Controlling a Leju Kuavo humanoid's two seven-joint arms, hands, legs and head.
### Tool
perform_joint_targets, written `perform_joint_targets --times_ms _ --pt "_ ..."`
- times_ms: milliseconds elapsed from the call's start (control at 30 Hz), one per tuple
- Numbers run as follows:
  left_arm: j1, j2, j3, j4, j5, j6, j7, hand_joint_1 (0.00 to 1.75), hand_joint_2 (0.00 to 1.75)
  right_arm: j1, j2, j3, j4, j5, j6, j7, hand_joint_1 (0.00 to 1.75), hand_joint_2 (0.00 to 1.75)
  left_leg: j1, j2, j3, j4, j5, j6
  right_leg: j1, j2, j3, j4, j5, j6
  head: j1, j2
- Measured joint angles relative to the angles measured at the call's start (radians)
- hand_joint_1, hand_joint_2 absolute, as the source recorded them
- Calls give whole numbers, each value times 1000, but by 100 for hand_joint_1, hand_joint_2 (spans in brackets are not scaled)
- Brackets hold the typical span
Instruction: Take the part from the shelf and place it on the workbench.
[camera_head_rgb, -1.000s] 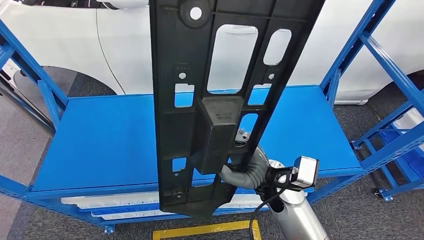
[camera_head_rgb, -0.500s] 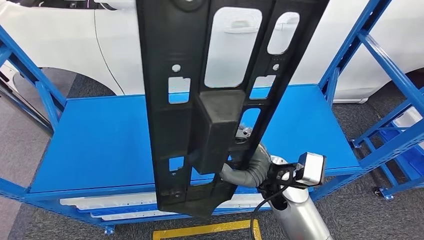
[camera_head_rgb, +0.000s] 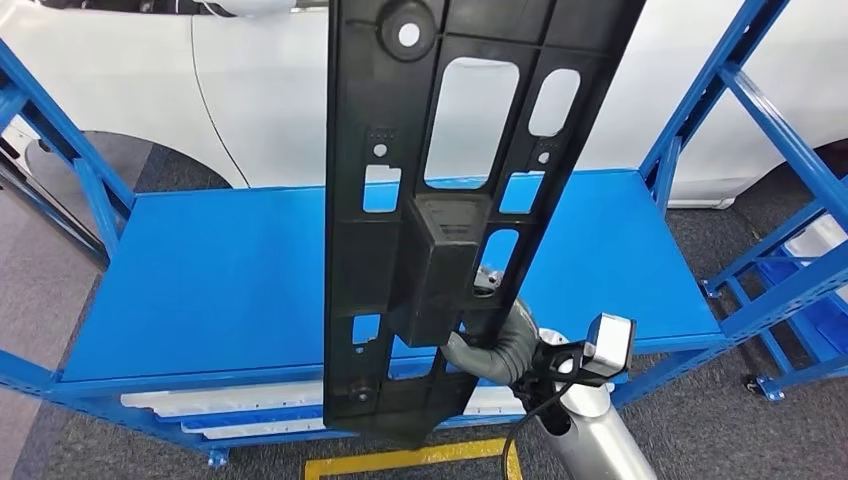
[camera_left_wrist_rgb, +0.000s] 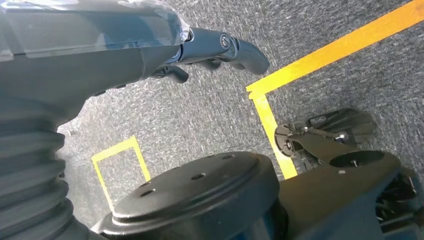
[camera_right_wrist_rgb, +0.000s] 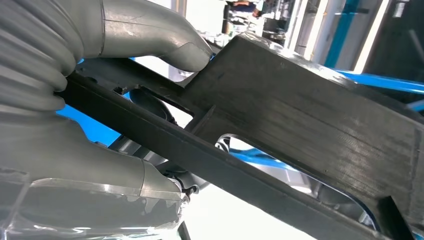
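The right hand (camera_head_rgb: 497, 345) grips the part (camera_head_rgb: 440, 200), a long black plastic panel with cut-out windows and a raised block at its middle; the hand holds it low on its near side, just beside that block. In the right wrist view the thick grey thumb (camera_right_wrist_rgb: 165, 37) presses on the panel's face while a rib of the part (camera_right_wrist_rgb: 210, 160) runs across the palm, a detail the head view hides behind the panel. The part stands close to upright, its long axis running from just below the hand up past the top of the head view, the upper end leaning slightly to the hand's right. The left hand (camera_left_wrist_rgb: 220, 47) hangs over grey carpet (camera_left_wrist_rgb: 210, 110) marked with yellow tape lines (camera_left_wrist_rgb: 325, 55); its dark fingers lie loosely extended with nothing in them. Beyond the right hand lies the blue shelf (camera_head_rgb: 200, 280), its flat deck behind the part, with pale strips (camera_head_rgb: 230, 405) stacked on the tier below. Farther off stands a white car (camera_head_rgb: 250, 90).
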Motion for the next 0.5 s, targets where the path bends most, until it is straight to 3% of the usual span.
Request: perform_joint_targets --times_ms 67,167,200,233,267,333,400,500 --pt "0 -2 2 0 -1 -1 0 0 175 5 -2 -1 0 0 -3 1 171 175 3 1 -3 -5 9 14 -2 0 -11 28 -25 10 0 0" --pt "-1 -3 4 0 -3 -4 1 0 175 16 -6 -2 0 0 -3 2 171 175 2 7 -13 -7 20 28 -7 0 -81 202 -127 22 0 0" --pt "-1 -3 4 0 -3 -5 1 0 175 22 -8 -2 0 0 -3 2 171 175 1 8 -17 -6 23 30 -8 0 -102 260 -149 24 0 0" --pt "-2 -3 5 0 -3 -6 1 0 175 27 -9 -2 0 0 -3 2 171 175 0 8 -21 -4 26 30 -8 0 -107 286 -154 25 0 0" --pt "-2 -3 5 0 -3 -7 1 0 175 30 -10 -2 -1 0 -4 2 171 175 0 8 -24 -3 28 29 -8 0 -93 272 -141 24 0 0" --pt "-3 -4 6 0 -4 -9 1 0 175 32 -11 -3 -1 0 -4 3 171 175 -1 7 -27 0 31 26 -7 0 -14 143 -86 15 0 0" --pt "-4 -4 6 0 -5 -9 1 0 175 31 -11 -3 -4 0 -5 3 171 175 -5 6 -31 2 35 19 -2 0 51 25 -52 4 0 0" --pt "-5 -4 6 0 -7 -9 1 0 175 31 -12 -5 -6 0 -5 3 171 175 -8 5 -37 0 46 2 1 0 57 -5 -40 -10 0 0"
